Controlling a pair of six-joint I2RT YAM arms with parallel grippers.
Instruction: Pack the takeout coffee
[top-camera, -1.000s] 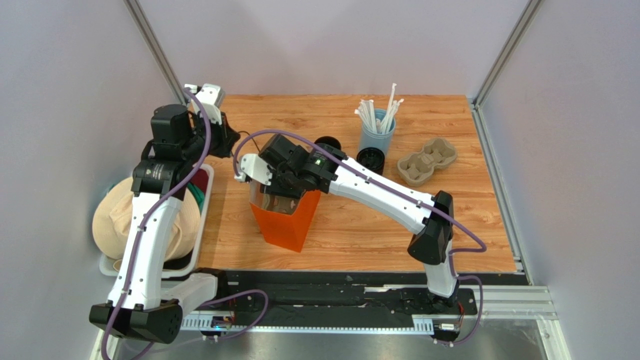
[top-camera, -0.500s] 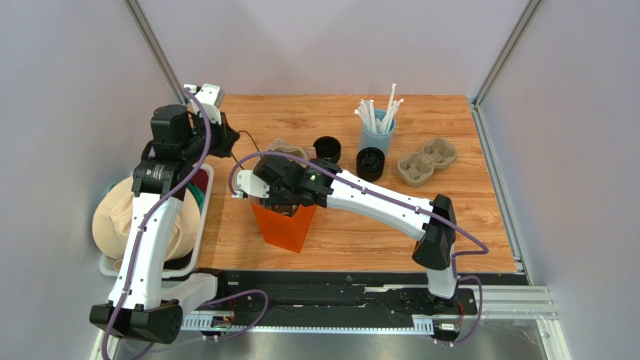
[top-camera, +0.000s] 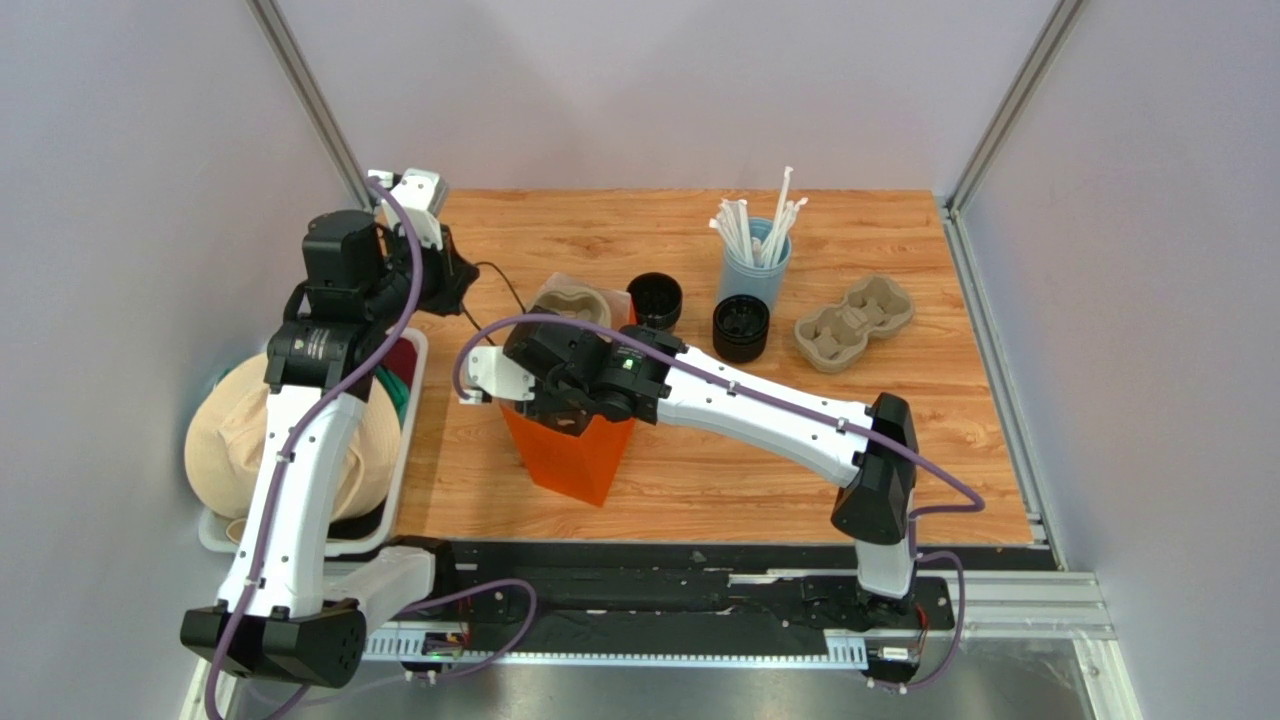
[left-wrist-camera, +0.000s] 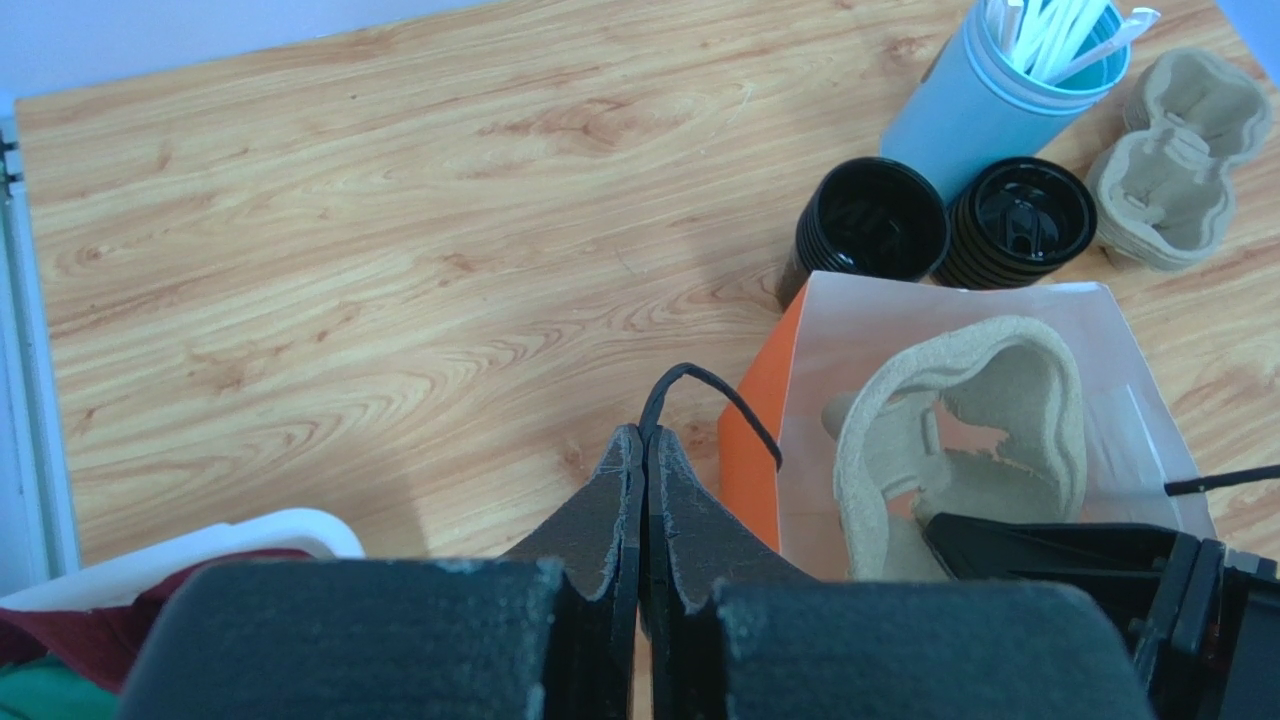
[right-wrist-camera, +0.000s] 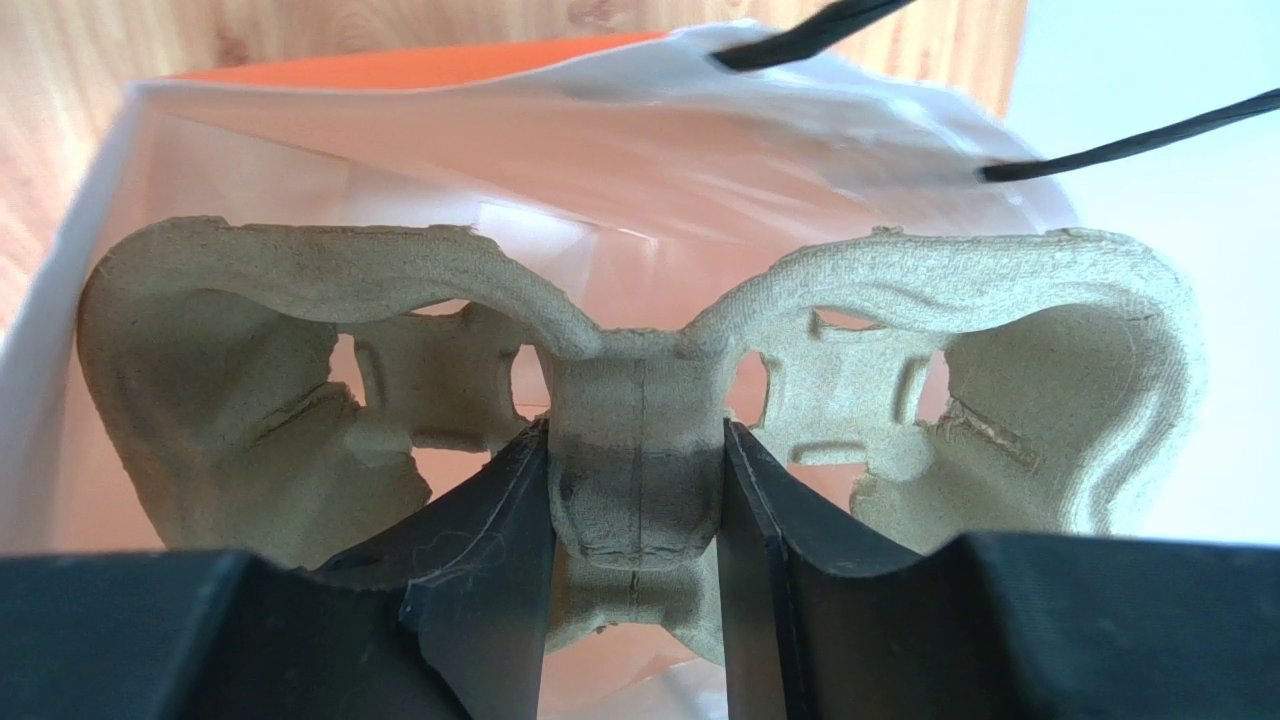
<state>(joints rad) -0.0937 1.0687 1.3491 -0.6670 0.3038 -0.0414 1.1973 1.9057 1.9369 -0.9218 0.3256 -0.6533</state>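
Observation:
The takeout coffee (top-camera: 741, 326), a dark ribbed cup with a black lid (left-wrist-camera: 1026, 222), stands at the back of the table. Beside it is an open black cup (top-camera: 654, 297). An orange bag (top-camera: 579, 458) stands upright at centre. My left gripper (left-wrist-camera: 643, 443) is shut on the bag's thin black string handle (left-wrist-camera: 706, 393), off the bag's left side. My right gripper (right-wrist-camera: 639, 450) is shut on the middle ridge of a cardboard cup tray (right-wrist-camera: 932, 345), held on edge inside the bag's white-lined mouth (left-wrist-camera: 962, 390). In the top view the right wrist hides its fingers.
A pale blue cup of white straws (top-camera: 754, 270) and a second moulded cup tray (top-camera: 854, 323) sit at the back right. A white bin (top-camera: 394, 495) holding a beige cloth lies off the table's left edge. Enclosure walls stand on three sides.
My right arm has drawn nearer and tilted the cup tray in the bag's mouth. The left arm has kept still on the handle.

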